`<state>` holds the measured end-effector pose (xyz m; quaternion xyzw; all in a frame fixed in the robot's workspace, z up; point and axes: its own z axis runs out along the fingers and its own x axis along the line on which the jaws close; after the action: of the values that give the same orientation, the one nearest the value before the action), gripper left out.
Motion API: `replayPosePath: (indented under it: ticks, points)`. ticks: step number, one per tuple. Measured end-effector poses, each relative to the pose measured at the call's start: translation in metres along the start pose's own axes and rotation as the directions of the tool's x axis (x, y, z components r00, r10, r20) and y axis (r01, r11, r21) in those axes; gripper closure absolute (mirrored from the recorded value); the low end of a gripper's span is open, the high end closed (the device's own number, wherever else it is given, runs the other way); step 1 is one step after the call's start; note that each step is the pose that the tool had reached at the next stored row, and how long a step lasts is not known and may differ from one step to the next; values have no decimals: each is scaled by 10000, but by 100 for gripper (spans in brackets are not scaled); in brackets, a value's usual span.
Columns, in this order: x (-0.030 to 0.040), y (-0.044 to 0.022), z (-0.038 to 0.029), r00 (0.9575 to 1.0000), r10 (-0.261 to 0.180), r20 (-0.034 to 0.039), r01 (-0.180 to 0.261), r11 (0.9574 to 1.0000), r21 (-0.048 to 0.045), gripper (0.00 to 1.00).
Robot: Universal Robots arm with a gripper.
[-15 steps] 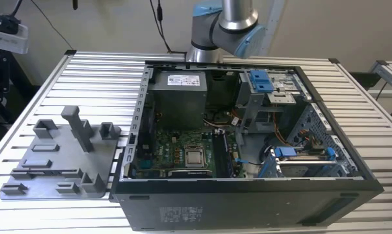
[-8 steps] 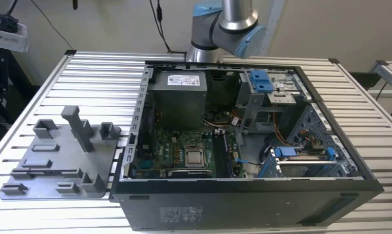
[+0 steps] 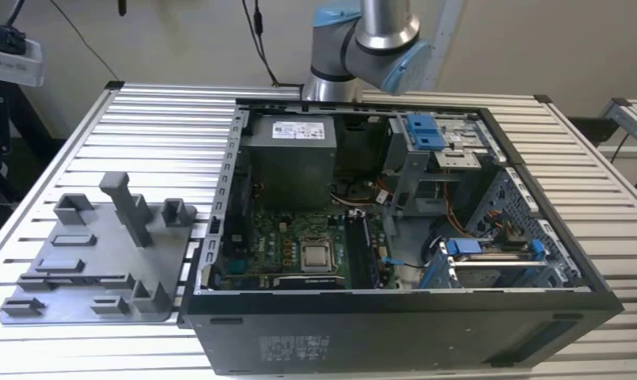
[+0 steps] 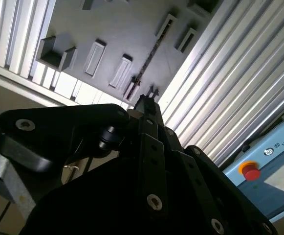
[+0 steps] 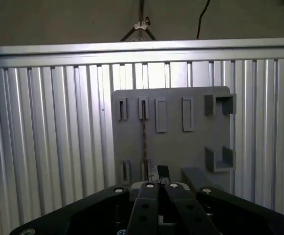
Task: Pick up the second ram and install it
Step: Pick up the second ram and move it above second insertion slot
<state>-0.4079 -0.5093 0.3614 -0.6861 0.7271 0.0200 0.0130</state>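
On the ribbed aluminium table [image 5: 44, 147] the thin dark second ram [image 5: 144, 142] lies in the grey plastic fixture tray [image 5: 195, 147], with the black gripper [image 5: 157, 171] over that tray, narrow and empty.

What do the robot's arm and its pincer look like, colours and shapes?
The arm is a silver-grey tube with rounded joints capped in light blue. In the first wrist view the pincer is matte black, built from flat angular link bars dotted with round silver screw heads.
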Motion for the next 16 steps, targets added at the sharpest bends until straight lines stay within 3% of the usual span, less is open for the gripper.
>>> replayPosePath:
  ticks: [11, 12, 15, 16]
  points:
    - [4, 0, 0, 10000, 0, 0, 0, 10000, 1, 89]
    - [4, 0, 0, 10000, 0, 0, 0, 10000, 0, 88]
    - [5, -1, 0, 10000, 0, 0, 0, 10000, 1, 70]
    - [5, -1, 0, 10000, 0, 0, 0, 10000, 0, 70]
